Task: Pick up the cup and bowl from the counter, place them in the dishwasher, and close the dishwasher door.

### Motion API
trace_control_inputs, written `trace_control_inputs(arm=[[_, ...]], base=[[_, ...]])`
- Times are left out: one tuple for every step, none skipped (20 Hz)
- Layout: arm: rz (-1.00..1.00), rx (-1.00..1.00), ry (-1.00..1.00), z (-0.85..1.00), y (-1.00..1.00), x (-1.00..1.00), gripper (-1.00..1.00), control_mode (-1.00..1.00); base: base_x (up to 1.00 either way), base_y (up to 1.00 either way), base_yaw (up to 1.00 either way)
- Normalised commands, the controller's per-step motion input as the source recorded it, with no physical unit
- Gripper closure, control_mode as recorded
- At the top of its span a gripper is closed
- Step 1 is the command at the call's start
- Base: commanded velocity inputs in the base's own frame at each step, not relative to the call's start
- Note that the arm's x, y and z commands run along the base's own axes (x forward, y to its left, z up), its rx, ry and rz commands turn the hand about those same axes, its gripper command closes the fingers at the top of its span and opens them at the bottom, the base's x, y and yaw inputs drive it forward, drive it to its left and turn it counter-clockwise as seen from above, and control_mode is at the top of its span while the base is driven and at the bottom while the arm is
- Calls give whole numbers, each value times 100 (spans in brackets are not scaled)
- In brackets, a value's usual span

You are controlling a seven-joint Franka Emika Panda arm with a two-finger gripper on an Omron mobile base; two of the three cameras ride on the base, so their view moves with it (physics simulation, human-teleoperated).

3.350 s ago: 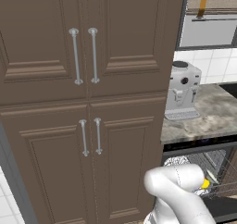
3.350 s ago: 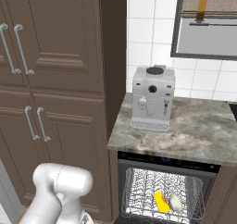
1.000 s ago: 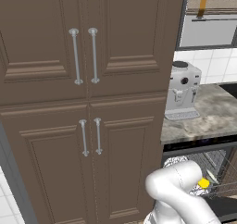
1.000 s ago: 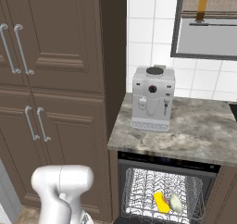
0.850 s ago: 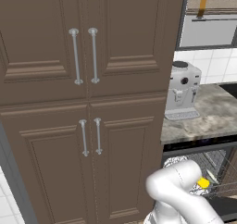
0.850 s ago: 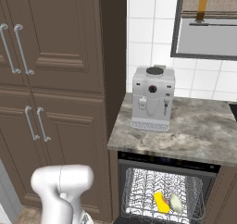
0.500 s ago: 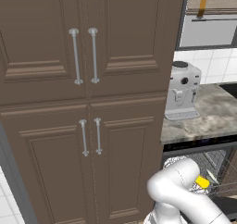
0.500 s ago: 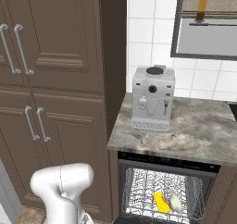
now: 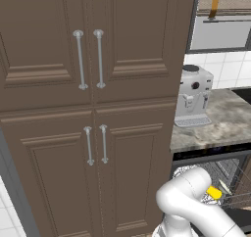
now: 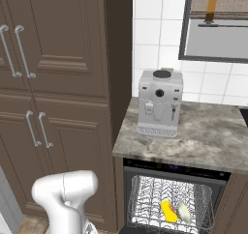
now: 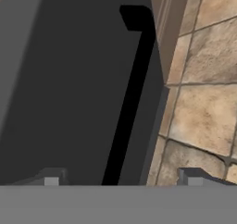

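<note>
The two-finger gripper [image 11: 121, 179] hangs low with its two dark fingertips [image 11: 52, 177] set wide apart and nothing between them. Beyond the left fingertip spreads the flat dark dishwasher door [image 11: 69, 93], folded down, with a black bar handle [image 11: 132, 84] running away from the gap between the tips. Beyond the right fingertip lies tan stone floor tile [image 11: 203, 107].

Over in the right base view, the dark built-in dishwasher [image 10: 170, 199] stands open, its silver-grey wire rack [image 10: 145, 199] in plain sight. In that rack sits the small bright yellow cup [image 10: 168, 211], and just beside it the pale cream-white shallow bowl [image 10: 184, 212]. Above them runs the grey-brown mottled stone counter [image 10: 213, 138], carrying a silver-grey coffee machine [image 10: 160, 102]. Tall brown panelled cabinets [image 9: 93, 108] with silver bar handles stand alongside.
</note>
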Motion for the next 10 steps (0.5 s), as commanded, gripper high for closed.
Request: trace_control_inputs(arm=[[1,7,-35,0,-9,23,-100,-100],[2,10,-35,0,-9,28,-100,-100],[2,10,-37,0,-9,27,-100,-100],[3,10,-37,-2,-9,31,-100,-100],[2,9,-36,-5,-8,36,-100,-100],[2,10,-35,-21,-6,41,-100,-100],[3,11,-33,-24,-6,47,-100,-100],[3,11,-33,-24,-6,47,-100,-100],[3,11,-33,-24,-4,46,-100,-100],[3,10,-33,-21,-2,44,-100,-100]], base=[[0,0,0],[0,0,0],[0,0,0],[0,0,0],[0,0,0],[0,0,0],[0,0,0],[0,0,0],[0,0,0],[0,0,0]])
